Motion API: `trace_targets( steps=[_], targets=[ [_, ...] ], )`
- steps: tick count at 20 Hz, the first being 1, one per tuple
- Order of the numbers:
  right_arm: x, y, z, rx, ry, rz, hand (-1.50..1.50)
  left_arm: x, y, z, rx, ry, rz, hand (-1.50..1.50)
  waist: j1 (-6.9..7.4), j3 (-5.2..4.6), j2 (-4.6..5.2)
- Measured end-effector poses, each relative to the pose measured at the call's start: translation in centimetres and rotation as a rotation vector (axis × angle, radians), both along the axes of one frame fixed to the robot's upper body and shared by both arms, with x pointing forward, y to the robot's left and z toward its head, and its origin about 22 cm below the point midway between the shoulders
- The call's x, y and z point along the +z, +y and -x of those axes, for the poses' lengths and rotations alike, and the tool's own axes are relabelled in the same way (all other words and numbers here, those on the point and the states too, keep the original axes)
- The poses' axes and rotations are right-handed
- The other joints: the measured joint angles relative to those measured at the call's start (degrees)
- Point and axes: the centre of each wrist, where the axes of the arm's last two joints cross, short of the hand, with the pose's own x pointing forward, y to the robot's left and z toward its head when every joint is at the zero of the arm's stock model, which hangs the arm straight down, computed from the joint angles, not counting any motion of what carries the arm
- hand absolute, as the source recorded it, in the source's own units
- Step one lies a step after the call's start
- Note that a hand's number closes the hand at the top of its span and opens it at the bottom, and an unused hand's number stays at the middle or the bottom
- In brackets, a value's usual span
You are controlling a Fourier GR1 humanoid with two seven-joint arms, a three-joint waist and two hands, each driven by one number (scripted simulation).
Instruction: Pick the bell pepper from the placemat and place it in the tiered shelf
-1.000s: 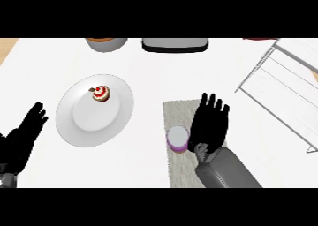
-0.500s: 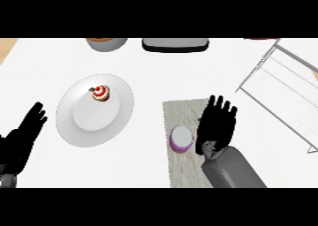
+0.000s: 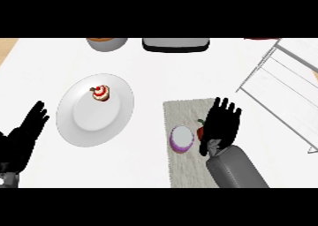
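Progress is early; right robot hand [image 3: 221, 126] hovers over the placemat [image 3: 187, 111], fingers straight, holding nothing; bell pepper [image 3: 201, 131] lies mostly hidden beneath it, beside a purple-rimmed cup [image 3: 182, 138]; grasping, lifting and carrying to the tiered shelf [image 3: 285, 88] remain.

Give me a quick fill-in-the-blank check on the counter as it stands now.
1. The right hand hovers over the ____, hiding most of the red bell pepper.
2. The cupcake sits on the white ____.
3. The tiered shelf stands to the placemat's ____.

Missing words: placemat; plate; right
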Motion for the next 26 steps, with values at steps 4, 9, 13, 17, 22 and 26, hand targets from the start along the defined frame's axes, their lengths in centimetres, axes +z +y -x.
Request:
trace_targets(
  steps=[4, 9, 13, 17, 22, 26],
  targets=[
    [-0.4, -0.5, 0.0, -0.02, 0.004, -0.019, 1.5, 0.2, 0.7, 0.2, 0.003, 0.002, -0.003, 0.0, 0.0, -0.11, -0.23],
    [-1.0, -0.8, 0.0, -0.037, 0.011, -0.064, 1.5, -0.1, 0.8, 0.2, 0.006, 0.003, 0.005, 0.0, 0.08, -0.3, -0.64],
    [-1.1, -0.5, 0.0, -0.014, 0.004, -0.051, 1.5, -0.1, 1.0, 0.7, -0.003, 0.006, 0.0, 0.0, 0.17, -0.33, -0.73],
    [-1.0, -0.5, -0.4, 0.004, -0.014, -0.017, 1.5, 0.0, 1.3, 0.8, -0.002, 0.0, -0.003, 0.0, 0.18, -0.29, -0.65],
    [-0.1, -1.2, -0.3, 0.029, -0.079, 0.018, 1.5, 0.3, 0.7, 0.3, 0.0, -0.005, -0.007, 0.0, -0.04, -0.12, -0.36],
    [1.4, -3.2, -0.7, 0.004, -0.155, -0.068, 1.5, -0.5, 0.6, 0.5, 0.006, 0.001, -0.006, 0.0, -0.22, -0.03, -0.11]
  ],
)
